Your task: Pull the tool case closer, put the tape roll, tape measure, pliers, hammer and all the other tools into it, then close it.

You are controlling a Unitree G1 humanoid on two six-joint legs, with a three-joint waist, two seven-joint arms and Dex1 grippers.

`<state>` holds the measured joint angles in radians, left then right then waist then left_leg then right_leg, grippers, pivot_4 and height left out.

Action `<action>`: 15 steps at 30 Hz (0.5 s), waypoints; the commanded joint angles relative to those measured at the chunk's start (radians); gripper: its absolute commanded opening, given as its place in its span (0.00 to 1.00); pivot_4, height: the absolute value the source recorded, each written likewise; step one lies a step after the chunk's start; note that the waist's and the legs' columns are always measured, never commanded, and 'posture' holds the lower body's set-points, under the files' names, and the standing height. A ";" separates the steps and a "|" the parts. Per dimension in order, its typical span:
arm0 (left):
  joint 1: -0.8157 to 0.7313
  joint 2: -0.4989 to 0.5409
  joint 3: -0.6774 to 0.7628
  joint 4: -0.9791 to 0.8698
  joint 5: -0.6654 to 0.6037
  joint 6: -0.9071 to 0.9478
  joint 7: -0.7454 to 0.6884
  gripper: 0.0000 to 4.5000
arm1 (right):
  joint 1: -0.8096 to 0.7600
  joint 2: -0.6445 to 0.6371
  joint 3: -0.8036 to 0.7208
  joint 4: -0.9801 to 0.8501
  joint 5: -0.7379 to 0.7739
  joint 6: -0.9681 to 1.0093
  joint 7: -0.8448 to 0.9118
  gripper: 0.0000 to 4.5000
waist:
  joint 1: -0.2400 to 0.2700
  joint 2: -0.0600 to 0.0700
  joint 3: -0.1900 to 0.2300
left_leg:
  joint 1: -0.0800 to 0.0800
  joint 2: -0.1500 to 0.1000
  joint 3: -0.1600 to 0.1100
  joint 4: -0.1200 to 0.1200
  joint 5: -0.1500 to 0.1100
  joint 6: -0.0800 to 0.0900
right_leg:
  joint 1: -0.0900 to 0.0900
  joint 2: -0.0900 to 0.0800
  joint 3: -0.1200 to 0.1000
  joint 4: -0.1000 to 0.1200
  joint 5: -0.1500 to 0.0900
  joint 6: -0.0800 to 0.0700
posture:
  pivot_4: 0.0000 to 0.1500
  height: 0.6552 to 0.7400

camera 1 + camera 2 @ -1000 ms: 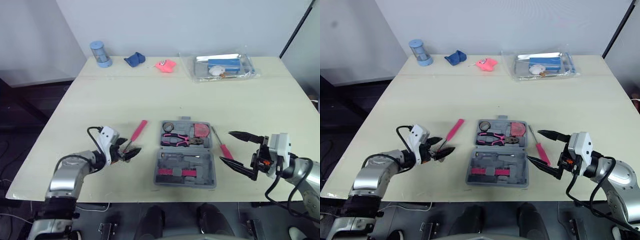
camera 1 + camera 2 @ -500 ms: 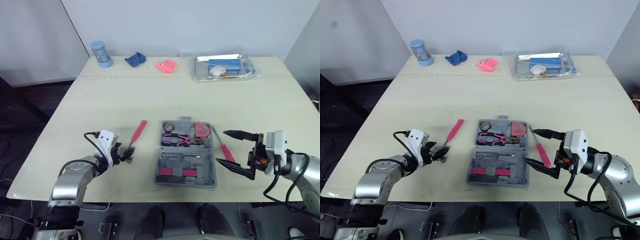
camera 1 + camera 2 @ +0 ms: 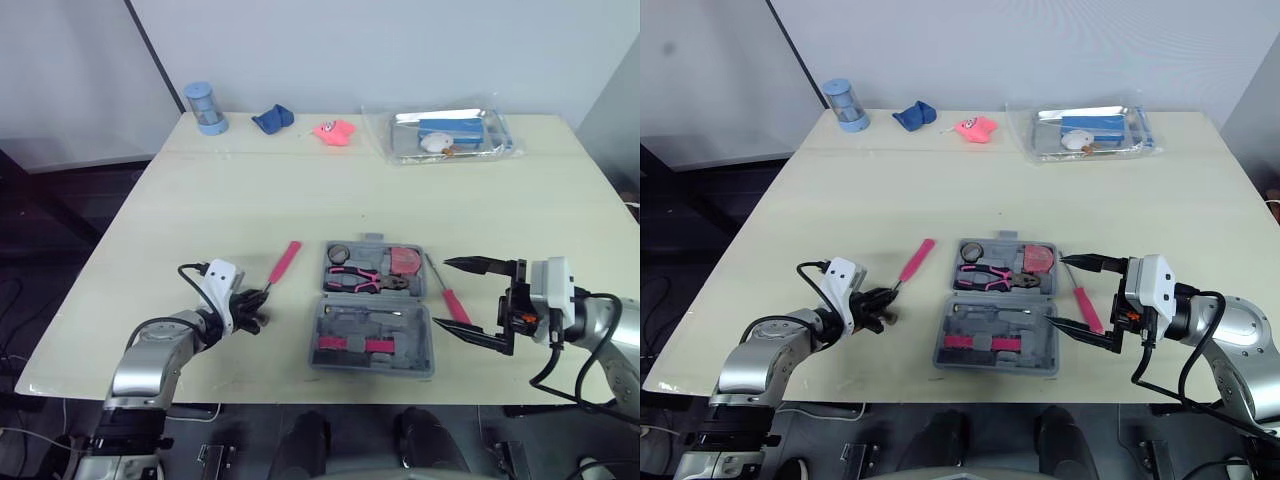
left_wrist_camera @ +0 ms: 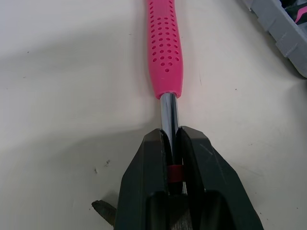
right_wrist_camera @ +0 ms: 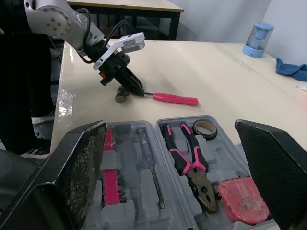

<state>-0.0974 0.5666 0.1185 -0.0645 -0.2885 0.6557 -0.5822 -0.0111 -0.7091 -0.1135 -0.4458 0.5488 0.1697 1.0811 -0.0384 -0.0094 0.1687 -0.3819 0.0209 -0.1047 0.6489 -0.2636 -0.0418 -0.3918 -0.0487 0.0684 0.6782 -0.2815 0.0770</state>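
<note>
The grey tool case (image 3: 421, 348) lies open near the table's front edge. In it are pink-handled pliers (image 3: 362, 279), a tape roll (image 3: 337, 252) and a red tape measure (image 3: 404, 260). Left of the case lies the pink-handled hammer (image 3: 283, 263). My left gripper (image 3: 250, 312) is shut on its chrome shaft (image 4: 169, 112), just below the handle, and the hammer rests on the table. A red screwdriver (image 3: 455, 303) lies right of the case. My right gripper (image 3: 440, 294) is held wide open beside it, with nothing between its fingers.
Along the table's far edge stand a blue cylinder (image 3: 204, 107), a blue cloth (image 3: 271, 119), a pink object (image 3: 334, 130) and a clear plastic bag with items (image 3: 445, 133). The table's front edge runs just below the case.
My left gripper's fingers have come together onto the hammer's shaft. The right gripper stays open and has drifted slightly toward the case.
</note>
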 commanded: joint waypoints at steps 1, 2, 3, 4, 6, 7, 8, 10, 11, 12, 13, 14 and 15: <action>0.056 -0.015 0.051 -0.110 -0.021 0.072 0.060 0.01 | -0.003 -0.001 -0.004 -0.032 0.012 -0.006 -0.003 1.00 | -0.004 0.000 0.000 | 0.000 0.000 0.000 0.000 0.000 0.000 | 0.000 0.000 0.000 0.000 0.000 0.000 | 1.00 1.00; 0.075 -0.027 0.067 -0.154 -0.038 0.102 0.079 0.01 | -0.003 -0.001 -0.004 -0.033 0.014 -0.006 -0.002 1.00 | -0.006 0.000 0.000 | 0.000 0.000 0.000 0.000 0.000 0.000 | 0.000 0.000 0.000 0.000 0.000 0.000 | 1.00 1.00; 0.094 -0.039 0.080 -0.197 -0.054 0.131 0.095 0.01 | -0.002 -0.001 -0.004 -0.033 0.015 -0.006 0.000 1.00 | -0.006 0.000 0.000 | 0.000 0.000 0.000 0.000 0.000 0.000 | 0.000 0.000 0.000 0.000 0.000 0.000 | 1.00 1.00; 0.117 -0.053 0.095 -0.249 -0.063 0.158 0.120 0.01 | -0.002 -0.002 -0.005 -0.034 0.017 -0.007 0.002 1.00 | -0.005 0.000 0.000 | 0.000 0.000 0.000 0.000 0.000 0.000 | 0.000 0.000 0.000 0.000 0.000 0.000 | 1.00 1.00; 0.159 -0.076 0.119 -0.339 -0.072 0.205 0.165 0.01 | -0.005 -0.002 -0.004 -0.035 0.021 -0.005 0.004 1.00 | -0.002 0.000 0.000 | -0.001 0.000 0.000 0.000 0.000 0.000 | 0.000 0.000 0.000 0.000 0.000 0.000 | 1.00 1.00; 0.182 -0.088 0.126 -0.386 -0.075 0.226 0.187 0.01 | -0.010 -0.002 0.000 -0.035 0.023 -0.004 0.006 1.00 | -0.001 -0.001 0.000 | -0.001 0.000 0.000 0.000 0.000 0.000 | 0.000 0.000 0.000 0.000 0.000 0.000 | 1.00 1.00; 0.198 -0.107 0.138 -0.423 -0.084 0.251 0.211 0.01 | -0.014 -0.001 0.004 -0.034 0.023 -0.004 0.009 1.00 | -0.001 -0.001 0.000 | -0.001 0.000 0.000 0.000 0.000 0.000 | 0.000 0.000 0.000 0.000 0.000 0.000 | 1.00 1.00; 0.221 -0.161 0.164 -0.482 -0.109 0.303 0.262 0.01 | -0.023 0.001 0.014 -0.031 0.024 -0.005 0.014 1.00 | 0.001 -0.001 0.000 | -0.001 0.000 0.000 0.000 0.000 0.000 | 0.000 0.000 0.000 0.000 0.000 0.000 | 1.00 1.00; 0.235 -0.173 0.163 -0.504 -0.107 0.314 0.275 0.01 | -0.028 0.002 0.018 -0.029 0.024 -0.006 0.016 1.00 | 0.002 -0.001 0.000 | -0.001 0.000 0.000 0.000 0.000 0.000 | 0.000 0.000 0.000 0.000 0.000 0.000 | 1.00 1.00; 0.249 -0.184 0.158 -0.525 -0.104 0.322 0.288 0.01 | -0.033 0.003 0.022 -0.027 0.026 -0.006 0.017 1.00 | 0.002 -0.001 0.000 | -0.001 0.000 0.000 0.000 0.000 0.000 | 0.000 0.000 0.000 0.000 0.000 0.000 | 1.00 1.00; 0.262 -0.200 0.157 -0.544 -0.106 0.334 0.302 0.01 | -0.038 0.004 0.025 -0.025 0.027 -0.006 0.018 1.00 | 0.001 -0.001 0.001 | -0.001 0.000 0.000 0.000 0.000 0.000 | 0.000 0.000 0.000 0.000 0.000 0.000 | 1.00 1.00; 0.278 -0.217 0.153 -0.564 -0.112 0.347 0.313 0.01 | -0.043 0.005 0.028 -0.023 0.027 -0.006 0.020 1.00 | 0.001 -0.001 0.001 | -0.001 0.000 0.000 0.000 0.000 0.000 | 0.000 0.000 0.000 0.000 0.000 0.000 | 1.00 1.00; 0.294 -0.228 0.145 -0.582 -0.114 0.354 0.321 0.01 | -0.047 0.005 0.031 -0.021 0.028 -0.005 0.021 1.00 | 0.000 -0.001 0.001 | -0.001 0.000 0.000 0.000 0.000 0.000 | 0.000 0.000 0.000 0.000 0.000 0.000 | 1.00 1.00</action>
<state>0.1777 0.3505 0.2615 -0.5778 -0.3847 0.9971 -0.2780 -0.0463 -0.7055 -0.0762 -0.4515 0.5562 0.1713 1.0938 -0.0380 -0.0107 0.1693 -0.3826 0.0209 -0.1049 0.6491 -0.2637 -0.0418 -0.3919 -0.0489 0.0684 0.6777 -0.2815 0.0770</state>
